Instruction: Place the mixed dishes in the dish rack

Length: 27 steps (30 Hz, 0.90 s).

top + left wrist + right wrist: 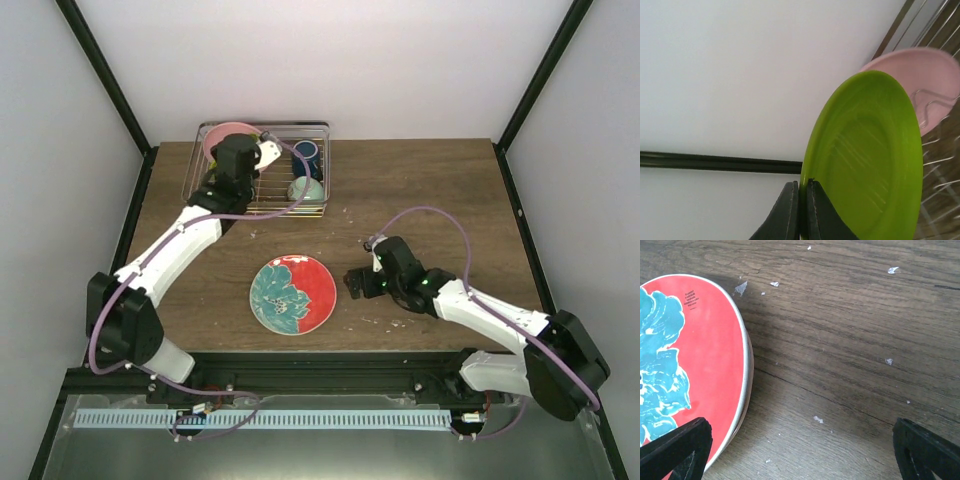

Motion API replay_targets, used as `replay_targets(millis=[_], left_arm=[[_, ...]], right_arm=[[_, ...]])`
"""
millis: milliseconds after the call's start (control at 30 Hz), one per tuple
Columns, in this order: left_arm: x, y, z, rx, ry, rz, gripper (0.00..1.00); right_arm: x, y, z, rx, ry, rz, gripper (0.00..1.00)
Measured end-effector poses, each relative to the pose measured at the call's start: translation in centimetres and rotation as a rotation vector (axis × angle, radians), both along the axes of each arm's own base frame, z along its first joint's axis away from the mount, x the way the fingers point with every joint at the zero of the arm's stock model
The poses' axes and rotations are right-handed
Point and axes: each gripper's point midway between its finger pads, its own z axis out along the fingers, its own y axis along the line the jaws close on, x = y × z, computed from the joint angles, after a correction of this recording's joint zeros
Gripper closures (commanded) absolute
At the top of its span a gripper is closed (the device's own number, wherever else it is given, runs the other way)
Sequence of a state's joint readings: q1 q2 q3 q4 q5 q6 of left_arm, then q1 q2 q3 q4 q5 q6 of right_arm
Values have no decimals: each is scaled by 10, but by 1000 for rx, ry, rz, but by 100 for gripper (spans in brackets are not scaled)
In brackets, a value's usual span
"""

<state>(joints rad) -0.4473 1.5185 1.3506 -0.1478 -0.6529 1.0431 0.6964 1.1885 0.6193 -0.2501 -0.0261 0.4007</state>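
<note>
From above, the rectangular silver wire dish rack (326,170) sits at the far left of the brown wooden table (430,200). Three dishes are inside it. The round pink plate (226,134) stands on edge at the far left end. The dark blue cup (307,155) is in the far right corner. The small pale mint-green bowl (305,188) is in the near right corner, just beside the cup. The left arm (180,240) reaches over the middle of the rack, and its wrist hides the wires below. The round red-and-teal floral plate (292,294) lies flat on the table, outside the rack and near the front edge. The right gripper (353,284) hangs low just to the right of this plate, with its fingers spread wide.

In the left wrist view, the left gripper (801,186) is pinched tight on the rim of the smaller lime-green plate (865,160), which is held on edge. The pink plate shows just behind it, with rack wires crossing on the right. Whether the lime-green plate rests in a slot cannot be told, as its lower edge runs out of view.

In the right wrist view, the two dark fingers stand far apart and hold nothing. The floral plate's red rim lies by the left finger. It touches the wood, and bare table fills the space between the fingers.
</note>
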Motion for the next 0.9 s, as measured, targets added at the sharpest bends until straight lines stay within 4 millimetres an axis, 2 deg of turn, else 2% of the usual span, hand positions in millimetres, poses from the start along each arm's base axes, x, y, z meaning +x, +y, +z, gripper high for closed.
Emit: replay_targets(millis=[433, 700, 900], left_arm=[[28, -5, -28, 594, -36, -71, 100], [39, -16, -43, 784, -24, -138, 100], [43, -25, -69, 868, 7, -210, 100]], right_arm=[[5, -6, -1, 1, -1, -16, 0], [7, -6, 0, 7, -4, -19, 0], [3, -6, -7, 17, 8, -10, 0]])
